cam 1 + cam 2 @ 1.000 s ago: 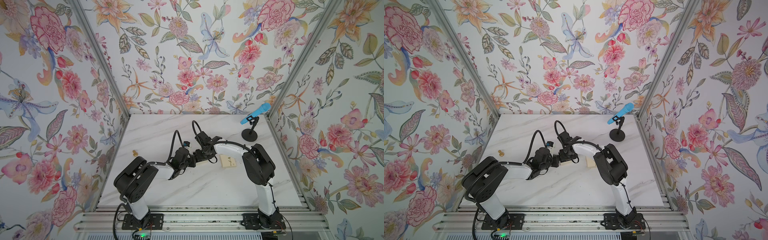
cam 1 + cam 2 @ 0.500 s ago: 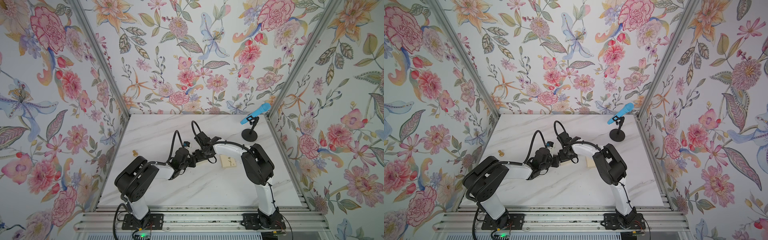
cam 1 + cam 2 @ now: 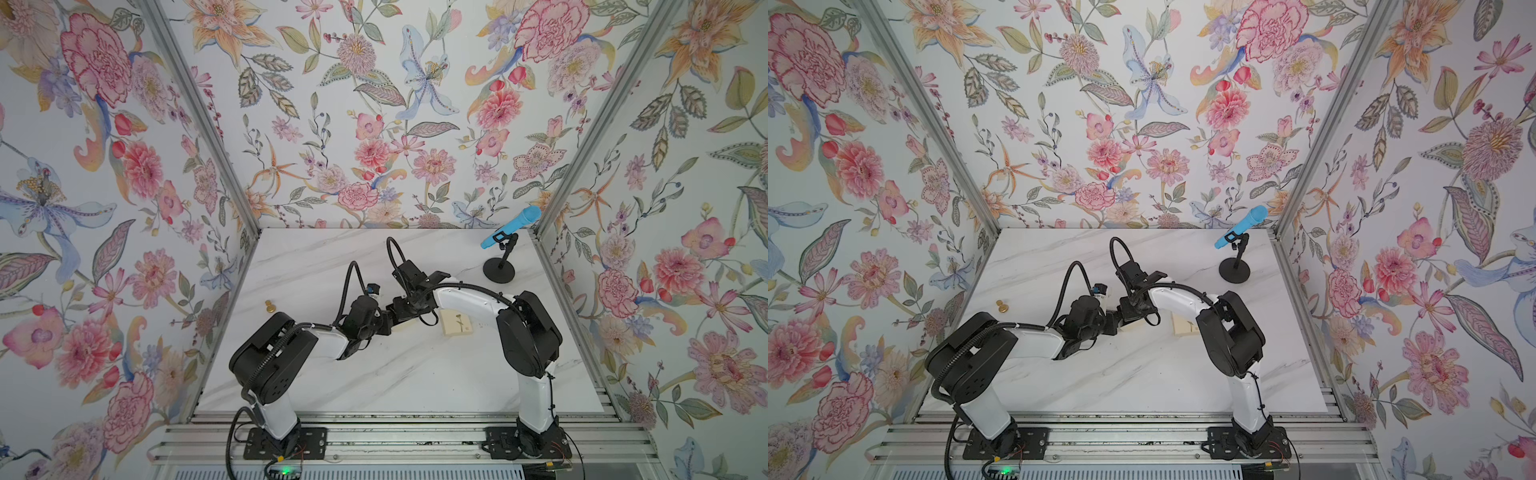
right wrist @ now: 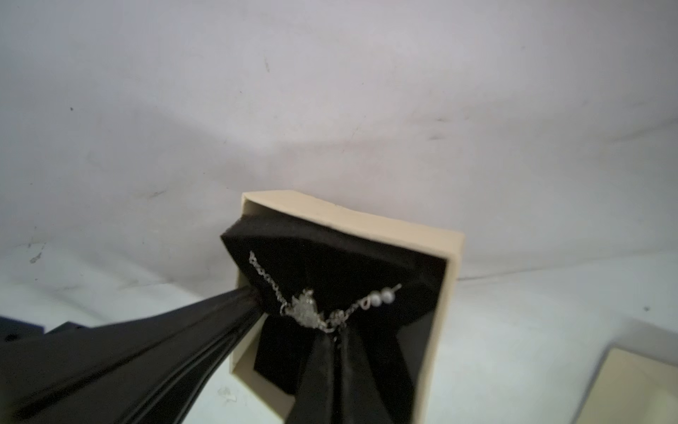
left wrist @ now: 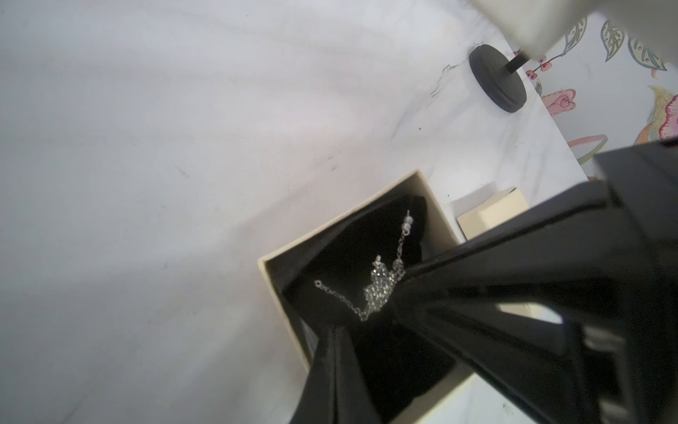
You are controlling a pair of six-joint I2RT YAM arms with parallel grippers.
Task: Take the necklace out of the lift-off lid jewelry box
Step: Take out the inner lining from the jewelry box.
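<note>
The jewelry box [image 4: 367, 220] is a cream square base lined with black foam, standing open mid-table under both wrists. The necklace [image 4: 306, 312], a thin silvery chain with a sparkly pendant and small beads, lies on the foam [image 5: 378, 290]. My right gripper [image 4: 335, 336] is shut with its tips on the chain beside the pendant. My left gripper [image 5: 335, 328] is shut, its tip at the foam's edge by the box wall [image 5: 290, 326]. One foam corner sticks up over the rim. The lid [image 3: 456, 322] with the flower-stem drawing lies right of the box.
A small gold knob [image 3: 270, 306] sits near the table's left edge. A blue microphone on a black round stand [image 3: 505, 249] is at the back right. Floral walls close the table on three sides. In both top views the two wrists hide most of the box.
My right gripper has closed from about half open to shut at the necklace. Both arms have stayed almost where they were.
</note>
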